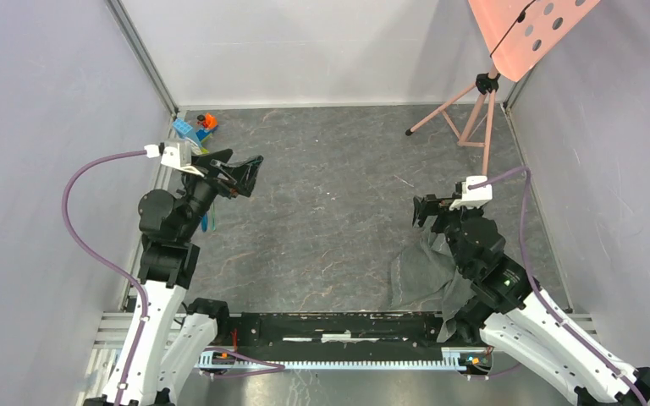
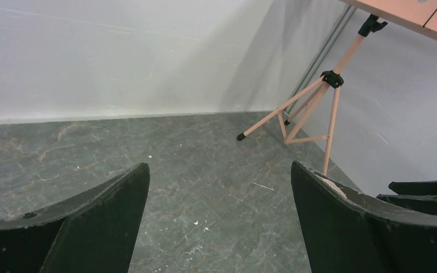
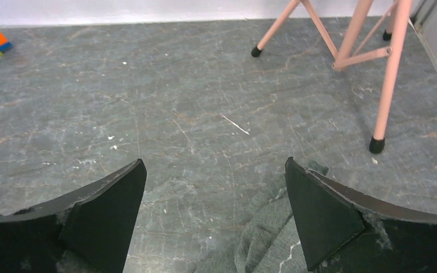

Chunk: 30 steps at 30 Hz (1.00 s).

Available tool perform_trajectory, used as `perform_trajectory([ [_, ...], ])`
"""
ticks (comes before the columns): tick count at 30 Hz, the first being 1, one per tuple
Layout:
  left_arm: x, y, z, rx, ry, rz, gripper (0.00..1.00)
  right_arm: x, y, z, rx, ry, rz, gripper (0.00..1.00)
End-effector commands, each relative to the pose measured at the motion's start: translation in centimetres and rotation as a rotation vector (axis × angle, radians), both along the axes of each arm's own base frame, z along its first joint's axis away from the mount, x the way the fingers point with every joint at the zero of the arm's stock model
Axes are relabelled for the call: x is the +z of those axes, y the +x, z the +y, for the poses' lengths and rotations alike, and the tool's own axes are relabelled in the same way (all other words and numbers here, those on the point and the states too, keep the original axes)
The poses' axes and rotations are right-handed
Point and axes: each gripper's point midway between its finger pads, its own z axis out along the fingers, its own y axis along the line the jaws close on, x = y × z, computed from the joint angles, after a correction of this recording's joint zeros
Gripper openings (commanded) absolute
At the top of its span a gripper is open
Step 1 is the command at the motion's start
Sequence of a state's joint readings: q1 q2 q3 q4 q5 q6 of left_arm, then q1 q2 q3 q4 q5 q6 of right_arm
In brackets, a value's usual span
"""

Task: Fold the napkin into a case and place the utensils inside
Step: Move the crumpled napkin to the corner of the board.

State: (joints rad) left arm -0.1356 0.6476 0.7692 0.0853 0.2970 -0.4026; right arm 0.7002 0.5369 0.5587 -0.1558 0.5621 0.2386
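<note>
Napkin [image 1: 419, 272]: dark grey cloth, crumpled in a loose heap. It lies on the table [image 1: 330, 194] at the near right, partly under the right arm.

Right gripper [image 3: 216, 165]: jaws spread wide, grasping nothing. The cloth's rumpled edge sits just beneath them, nearer one finger.

Left gripper [image 2: 221, 165]: released, empty, well apart from the cloth.

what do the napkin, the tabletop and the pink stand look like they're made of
napkin: soft knit or woven cloth, matte dark grey, lying crumpled in folds.
tabletop: probably stone-look laminate, matte grey with pale veins and scuffs.
stand: likely painted metal tubing, salmon pink, black foot caps.
</note>
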Motion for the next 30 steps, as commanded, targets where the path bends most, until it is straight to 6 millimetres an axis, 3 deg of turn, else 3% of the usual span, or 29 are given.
perform_trajectory([
  [1, 1.7, -0.2, -0.7, -0.037, -0.001, -0.055, 1.0, 0.6, 0.1, -1.0, -0.075, 0.027, 0.019, 0.98],
  [5, 1.7, -0.3, -1.0, -0.055, -0.004, -0.051, 1.0, -0.7, 0.0, -1.5, -0.089, -0.017, 0.044, 0.98],
  [12, 1.6, -0.3, -1.2, -0.058, -0.008, -0.047, 1.0, -4.9, -0.6, -5.2, -0.296, -0.066, 0.104, 0.98],
  [16, 1.4, -0.1, -1.1, -0.046, -0.003, -0.04, 1.0, -7.5, -2.0, -9.1, -0.576, -0.037, 0.17, 0.98],
  [22, 1.3, -0.2, -1.4, -0.063, -0.004, -0.034, 1.0, -7.4, -5.6, -14.2, -0.921, -0.061, 0.197, 0.98],
  [26, 1.6, -0.4, -1.3, -0.058, -0.006, -0.04, 1.0, -9.9, -6.7, -14.5, -0.951, -0.032, 0.265, 0.98],
  [30, 1.7, -0.5, -1.3, -0.057, -0.006, -0.043, 1.0, -13.3, -5.0, -11.3, -0.773, 0.082, 0.349, 0.98],
])
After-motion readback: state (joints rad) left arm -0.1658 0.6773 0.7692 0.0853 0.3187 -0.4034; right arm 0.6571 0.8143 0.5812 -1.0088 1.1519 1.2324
